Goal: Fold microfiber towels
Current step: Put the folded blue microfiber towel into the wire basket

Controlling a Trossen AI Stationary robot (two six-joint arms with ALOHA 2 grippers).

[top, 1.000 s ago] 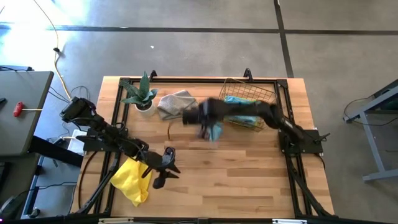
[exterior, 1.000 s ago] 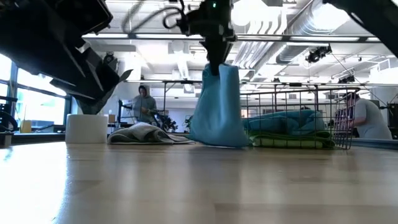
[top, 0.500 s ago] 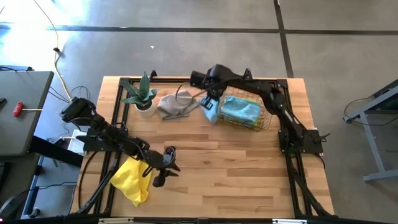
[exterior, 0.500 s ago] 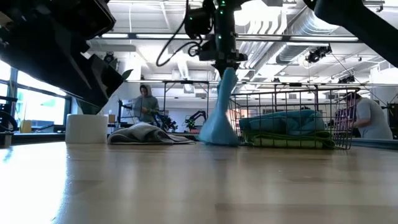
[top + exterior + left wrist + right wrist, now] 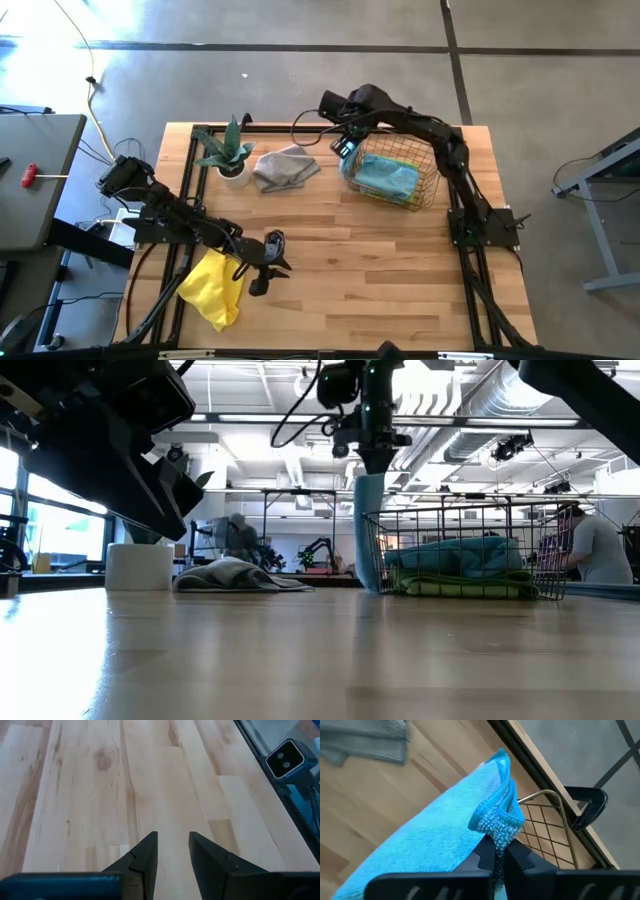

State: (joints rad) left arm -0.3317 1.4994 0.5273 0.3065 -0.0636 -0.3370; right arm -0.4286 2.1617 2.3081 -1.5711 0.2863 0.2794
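Note:
My right gripper (image 5: 346, 143) is over the far left corner of the wire basket (image 5: 425, 165), shut on a light blue towel (image 5: 435, 835) that hangs beside the basket's left wall (image 5: 368, 530). Another light blue towel (image 5: 386, 178) lies in the basket on a green one (image 5: 470, 588). A crumpled grey towel (image 5: 285, 167) lies on the table left of the basket. My left gripper (image 5: 172, 851) hovers low near the table's front left, open with nothing between its fingers. Beside it, a yellow towel (image 5: 210, 290) lies on the table by the left rail. My right gripper pinches a bunched bit of the light blue towel's hemmed edge (image 5: 496, 826) between its two fingers (image 5: 485, 854). The fingers come from above, pointing steeply down. The towel hangs slack below them; whether its lower end touches the table I cannot tell.
A white pot with a green plant (image 5: 232, 160) stands at the far left, next to the grey towel. Black clamps and a rail (image 5: 300, 128) run along the table's far edge. Bare wood (image 5: 380, 270) fills the table's middle and near right.
My right gripper has swung from over the table's middle toward the far edge and the right, up to the basket's far left corner, rolling as it went. The blue towel went with it; its lower end, which lay on the table, has been dragged to the basket's side.

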